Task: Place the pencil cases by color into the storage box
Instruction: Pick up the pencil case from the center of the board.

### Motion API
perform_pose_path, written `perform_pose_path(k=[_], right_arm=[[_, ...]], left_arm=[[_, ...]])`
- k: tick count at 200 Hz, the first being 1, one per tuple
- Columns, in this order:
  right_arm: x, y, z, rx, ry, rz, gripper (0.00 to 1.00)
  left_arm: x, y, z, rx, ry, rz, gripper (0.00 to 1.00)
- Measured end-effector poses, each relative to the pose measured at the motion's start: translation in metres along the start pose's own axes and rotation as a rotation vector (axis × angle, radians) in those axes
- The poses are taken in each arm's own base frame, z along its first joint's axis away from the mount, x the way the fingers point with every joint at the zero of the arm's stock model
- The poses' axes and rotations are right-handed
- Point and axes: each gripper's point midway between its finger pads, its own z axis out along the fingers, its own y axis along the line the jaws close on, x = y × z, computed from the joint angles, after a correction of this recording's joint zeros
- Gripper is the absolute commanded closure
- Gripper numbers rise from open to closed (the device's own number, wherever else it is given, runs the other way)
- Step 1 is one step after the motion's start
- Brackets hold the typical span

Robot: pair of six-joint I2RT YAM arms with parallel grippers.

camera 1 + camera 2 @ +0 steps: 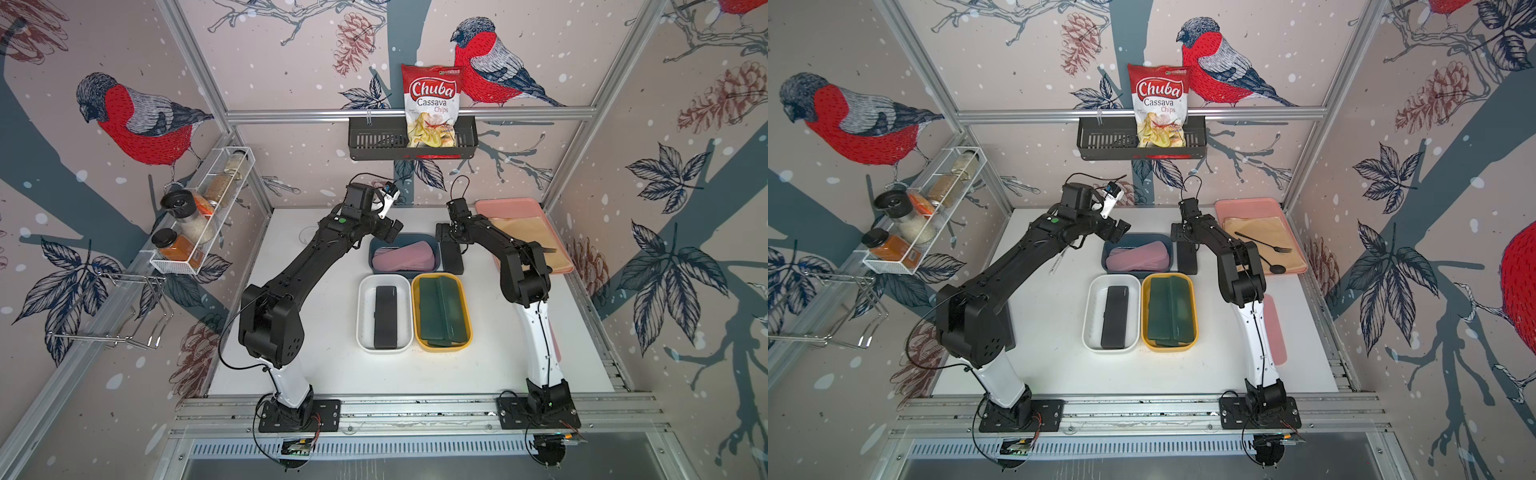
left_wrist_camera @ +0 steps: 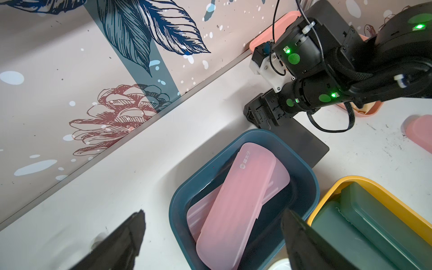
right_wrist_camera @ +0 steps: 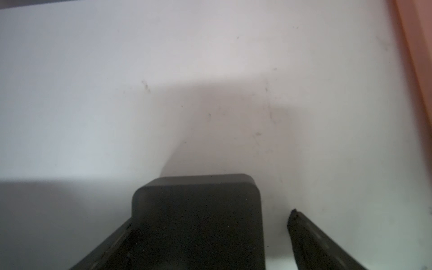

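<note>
Black pencil case, right end effector spread astride — gap one side

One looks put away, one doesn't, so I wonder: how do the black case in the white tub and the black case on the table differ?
The tub case lies inside the white tub; the table case lies on the table beside the blue tub. No gripper is near the tub case; the right gripper straddles the table case's end, jaws open. Both are flat, black and round-cornered.
</note>
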Motion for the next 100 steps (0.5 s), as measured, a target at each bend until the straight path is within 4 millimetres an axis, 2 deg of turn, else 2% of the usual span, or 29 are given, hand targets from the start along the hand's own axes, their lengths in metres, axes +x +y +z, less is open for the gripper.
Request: perform_pose_path(k=[39,68,100], right_arm=[[0.026,-0.01,-0.015,0.035,0.045,-0.012,0.03],[0.043,-0.009,-0.025,0.036,0.071,-0.021,0.04],[0.059,-0.008,-0.035,0.037,0.09,-0.025,0.12]], left_arm=[[0.004,-0.001,0.001,0.002,0.01,-0.01,0.06],[0.006,-0.001,0.001,0.002,0.014,-0.023,0.05],[0.007,-0.002,-0.001,0.003,0.014,-0.03,0.05]])
